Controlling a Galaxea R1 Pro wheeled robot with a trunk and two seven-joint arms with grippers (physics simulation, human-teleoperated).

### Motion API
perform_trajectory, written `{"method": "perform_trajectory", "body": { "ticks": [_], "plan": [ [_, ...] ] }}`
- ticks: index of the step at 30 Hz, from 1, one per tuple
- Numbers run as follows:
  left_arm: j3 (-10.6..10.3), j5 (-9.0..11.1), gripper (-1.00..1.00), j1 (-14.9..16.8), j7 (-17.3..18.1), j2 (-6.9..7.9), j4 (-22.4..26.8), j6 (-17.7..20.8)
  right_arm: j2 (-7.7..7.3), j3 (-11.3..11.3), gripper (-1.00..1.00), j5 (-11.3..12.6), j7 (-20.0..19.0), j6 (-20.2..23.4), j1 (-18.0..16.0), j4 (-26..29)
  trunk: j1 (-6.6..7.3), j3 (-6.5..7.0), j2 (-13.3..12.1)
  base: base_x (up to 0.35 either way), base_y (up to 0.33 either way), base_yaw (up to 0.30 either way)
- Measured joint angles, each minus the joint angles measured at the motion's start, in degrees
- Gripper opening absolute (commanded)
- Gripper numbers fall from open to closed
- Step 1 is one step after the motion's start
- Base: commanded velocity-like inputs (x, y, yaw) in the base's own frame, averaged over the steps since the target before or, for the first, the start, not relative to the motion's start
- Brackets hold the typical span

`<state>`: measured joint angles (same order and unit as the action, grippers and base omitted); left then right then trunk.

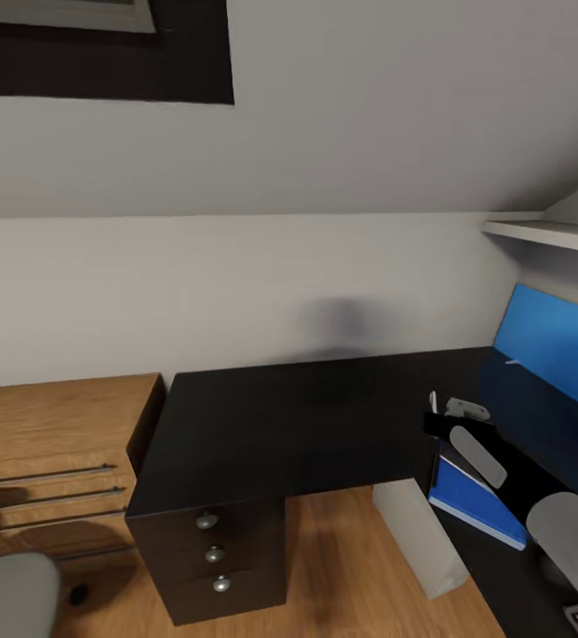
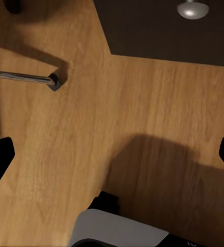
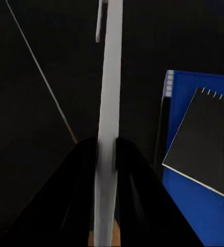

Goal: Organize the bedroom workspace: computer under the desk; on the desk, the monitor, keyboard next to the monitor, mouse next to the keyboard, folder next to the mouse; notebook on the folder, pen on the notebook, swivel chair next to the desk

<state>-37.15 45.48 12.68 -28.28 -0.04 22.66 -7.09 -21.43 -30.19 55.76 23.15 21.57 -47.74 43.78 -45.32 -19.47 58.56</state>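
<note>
Two tools are at work here, and they do very different things. At about 8 o'clock in the head view, a corner of the swivel chair [image 1: 10,594] with its grey seat shows just beside the wooden chest [image 1: 50,425]. The left tool [image 2: 112,159] hangs low over the wood floor [image 2: 117,103] with its fingers spread wide and nothing between them, near a round knob [image 2: 192,9] of the drawers. The black tabletop of the desk [image 1: 280,425] fills the centre, and its middle part is bare. At about 4 o'clock the right tool [image 1: 444,421] reaches over the right wing of the tabletop. In the right wrist view this tool [image 3: 106,146] is pinching the white pen [image 3: 109,103] at its lower part, so that a long piece stands free ahead of the fingers. Just beside it lies the blue folder [image 3: 194,216] flat on the tabletop, and the black notebook [image 3: 204,139] is already on top of it, turned a little askew. So I judge that the laying of the pen on the notebook is the step in hand. The danger is the release: the pen is thin and probably round, and if it is let go from above or while tilted, it can roll off the small cover onto the folder or the tabletop. If the tool comes down too hard, it may also push the notebook off its place.
</note>
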Motion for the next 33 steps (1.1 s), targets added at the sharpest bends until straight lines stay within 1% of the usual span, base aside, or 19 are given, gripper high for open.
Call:
{"method": "perform_trajectory", "body": {
  "ticks": [2, 5, 9, 15, 17, 21, 23, 28, 33],
  "plan": [
    [0.00, -0.01, 1.00, 0.00, -0.03, 0.00, 0.00, 0.00, -0.12, 0.01, -1.00, -0.02, -0.44, -0.02, 0.00, -0.58, 0.00, 0.08, 0.00, 0.000, 0.000, -0.271],
    [0.00, -0.03, 1.00, 0.00, -0.06, 0.01, 0.00, -0.01, -0.91, 0.03, -1.00, -0.10, -1.06, -0.03, 0.00, -1.38, 0.00, 0.19, 0.00, 0.000, 0.000, -0.271],
    [0.00, -0.03, 1.00, 0.00, -0.07, 0.01, 0.00, -0.01, -1.41, 0.03, -1.00, -0.10, -1.33, -0.01, 0.00, -1.62, 0.00, 0.34, 0.00, 0.000, 0.000, -0.272],
    [0.00, -0.03, 1.00, 0.00, -0.18, 0.01, 0.00, -0.23, -1.55, -0.03, -1.00, -0.33, -1.42, -0.02, 0.00, -2.18, 0.00, 0.57, 0.00, 0.000, 0.000, -0.273],
    [-0.06, -0.04, 1.00, 0.00, -0.21, -0.02, 0.00, -1.34, -1.50, -0.02, -1.00, -1.28, -1.44, -0.04, 0.00, -3.54, 0.00, 0.61, 0.00, 0.000, 0.000, -0.198],
    [-0.31, -0.07, 1.00, 0.00, -0.16, -0.07, 0.00, -3.32, -1.35, -0.01, -1.00, -3.55, -1.45, -0.07, 0.00, -4.65, 0.00, 0.64, 0.00, 0.000, 0.000, -0.076],
    [-0.37, -0.09, 1.00, 0.00, -0.16, -0.07, 0.00, -3.75, -1.28, -0.01, -1.00, -4.17, -1.45, -0.07, 0.00, -4.84, 0.00, 0.65, 0.00, 0.000, 0.000, -0.027],
    [-0.42, -0.14, 1.00, 0.00, -0.16, -0.12, 0.18, -4.21, -1.00, -0.12, -1.00, -4.81, -1.40, -0.06, 0.00, -5.18, 0.00, 0.65, 0.00, 0.000, 0.000, -0.008],
    [-0.42, -0.20, 1.00, -0.01, -0.12, -0.16, 0.33, -4.35, -0.23, -0.35, -1.00, -5.20, -1.40, -0.08, 0.00, -5.38, 0.00, 0.65, 0.00, 0.000, 0.000, -0.001]
  ]
}}
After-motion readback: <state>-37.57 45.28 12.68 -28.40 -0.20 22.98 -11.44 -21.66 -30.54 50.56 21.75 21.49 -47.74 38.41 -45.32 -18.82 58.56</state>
